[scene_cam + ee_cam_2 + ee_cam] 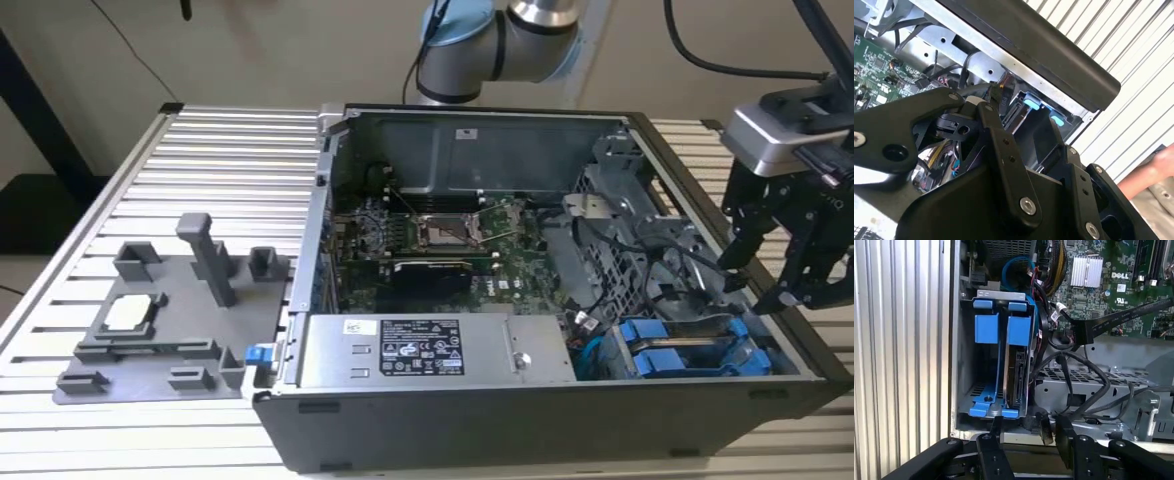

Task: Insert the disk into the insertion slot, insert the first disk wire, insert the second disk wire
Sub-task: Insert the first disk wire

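The disk (1015, 374) stands on edge inside the insertion slot (965, 365), a grey cage with blue rails at the near right corner of the open computer case (687, 350). Its blue carrier tab (1019, 330) sits beside a second blue tab. Loose black wires (1089, 385) run past the disk's end, and a black connector (1044, 432) lies just off it, between my fingers without touching either. My gripper (1029, 429) hovers open above the case's right edge (767, 272), holding nothing. Blue tabs (1032, 103) peek past its linkage in the second wrist view.
A silver labelled power-supply box (427, 350) sits beside the cage, the green motherboard (427, 235) behind it. A grey fixture plate with upright blocks (174, 310) lies at the exterior view's left on the slatted table (200, 150). A person's hand (1154, 170) is near the case.
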`<state>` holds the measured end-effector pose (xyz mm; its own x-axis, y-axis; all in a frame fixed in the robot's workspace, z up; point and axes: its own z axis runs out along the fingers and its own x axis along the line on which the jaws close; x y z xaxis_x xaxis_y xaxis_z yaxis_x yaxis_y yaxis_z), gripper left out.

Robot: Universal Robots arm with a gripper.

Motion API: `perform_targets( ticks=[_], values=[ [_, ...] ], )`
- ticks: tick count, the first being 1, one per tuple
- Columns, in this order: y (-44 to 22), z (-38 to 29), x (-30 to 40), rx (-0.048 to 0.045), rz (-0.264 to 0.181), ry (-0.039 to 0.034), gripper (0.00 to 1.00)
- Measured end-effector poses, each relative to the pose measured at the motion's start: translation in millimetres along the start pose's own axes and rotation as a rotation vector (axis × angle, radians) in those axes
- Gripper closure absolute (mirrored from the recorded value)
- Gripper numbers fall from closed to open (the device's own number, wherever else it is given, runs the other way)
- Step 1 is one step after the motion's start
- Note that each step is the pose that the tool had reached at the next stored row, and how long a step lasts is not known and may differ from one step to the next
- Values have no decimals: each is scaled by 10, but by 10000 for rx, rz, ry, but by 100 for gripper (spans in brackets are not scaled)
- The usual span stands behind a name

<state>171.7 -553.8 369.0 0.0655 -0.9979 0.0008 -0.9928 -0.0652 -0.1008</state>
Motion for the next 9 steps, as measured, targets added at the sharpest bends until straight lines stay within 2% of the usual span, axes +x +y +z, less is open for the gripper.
perform_targets(
  ticks=[9],
  values=[
    [-13,41,-55,-20,-17,26,46]
  ],
)
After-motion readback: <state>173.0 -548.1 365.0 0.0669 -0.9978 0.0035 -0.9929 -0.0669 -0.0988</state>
